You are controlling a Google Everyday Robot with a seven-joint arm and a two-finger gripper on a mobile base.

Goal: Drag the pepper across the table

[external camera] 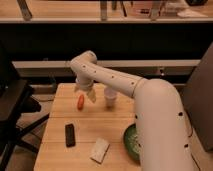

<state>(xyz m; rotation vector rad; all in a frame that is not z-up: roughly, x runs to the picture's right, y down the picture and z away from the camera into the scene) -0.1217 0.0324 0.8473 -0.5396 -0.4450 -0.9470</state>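
Observation:
The pepper [80,102] is a small red-orange thing lying on the wooden table [90,125], left of the middle. My gripper [85,93] hangs from the white arm just above and slightly right of the pepper. One pale finger [91,96] points down beside the pepper. It does not touch the pepper.
A white cup [110,98] stands right of the gripper. A black remote-like object [70,135] lies at the front left. A white packet [99,150] lies near the front edge. A green bowl [131,142] sits at the right, partly behind my arm. A dark chair [15,105] stands left of the table.

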